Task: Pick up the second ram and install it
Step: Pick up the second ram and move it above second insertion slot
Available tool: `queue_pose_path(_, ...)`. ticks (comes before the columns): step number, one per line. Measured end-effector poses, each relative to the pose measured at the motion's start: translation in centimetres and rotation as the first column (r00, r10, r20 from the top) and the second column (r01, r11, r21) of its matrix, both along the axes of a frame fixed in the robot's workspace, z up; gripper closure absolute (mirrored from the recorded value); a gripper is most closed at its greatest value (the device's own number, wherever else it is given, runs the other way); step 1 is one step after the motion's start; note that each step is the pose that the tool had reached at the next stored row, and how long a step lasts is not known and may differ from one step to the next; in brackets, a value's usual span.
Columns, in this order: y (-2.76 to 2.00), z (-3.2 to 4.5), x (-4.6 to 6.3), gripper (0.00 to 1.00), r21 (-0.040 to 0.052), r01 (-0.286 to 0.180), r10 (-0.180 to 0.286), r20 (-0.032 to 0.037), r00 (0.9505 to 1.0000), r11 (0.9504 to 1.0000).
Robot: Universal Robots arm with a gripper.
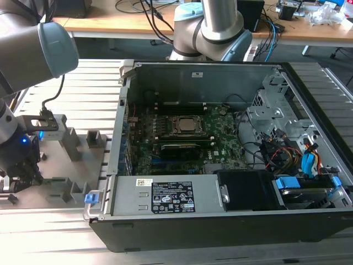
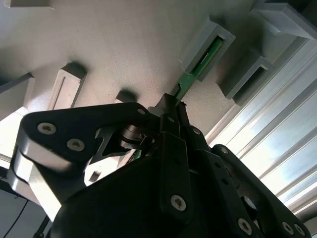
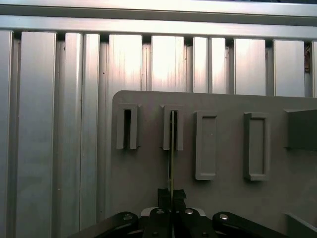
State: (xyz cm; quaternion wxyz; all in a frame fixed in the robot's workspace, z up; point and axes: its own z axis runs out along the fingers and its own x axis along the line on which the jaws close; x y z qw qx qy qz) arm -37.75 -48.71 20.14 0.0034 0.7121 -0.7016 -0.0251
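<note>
While the robot arm [image 1: 33, 49] reaches down at the exterior view's left, its dark jaws are clamped together on the second ram [image 2: 187, 82], a thin green circuit-board stick. In the second wrist view the stick runs from between the jaws to a grey holder block [image 2: 220, 30], and its far end sits in that block's slot. In the first wrist view the same stick [image 3: 172, 163] shows edge-on as a thin line that joins the jaws to the slotted block [image 3: 165, 130]. Just beside that block stands another slotted block [image 3: 128, 129], and on its other side is a wider rectangular block [image 3: 205, 146]. All of them stand on a flat grey plate [image 3: 143, 198], which lies on a ribbed aluminium tabletop [image 3: 49, 124].

In the exterior view an open black computer case [image 1: 231, 226] lies on the ribbed tabletop, toward the exterior view's right of the plate and well apart from the jaws. Inside the case is a green motherboard [image 1: 220, 146] with a metal-framed CPU socket [image 1: 185, 126] near its middle. Beyond the case, a wooden tabletop [image 1: 94, 23] carries loose cables.
</note>
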Motion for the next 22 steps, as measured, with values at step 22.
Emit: queue_pose_path(22, 0.0, 4.99, 0.0, 0.86, 0.0, 0.0, 0.0, 0.0, 1.0, 1.0)
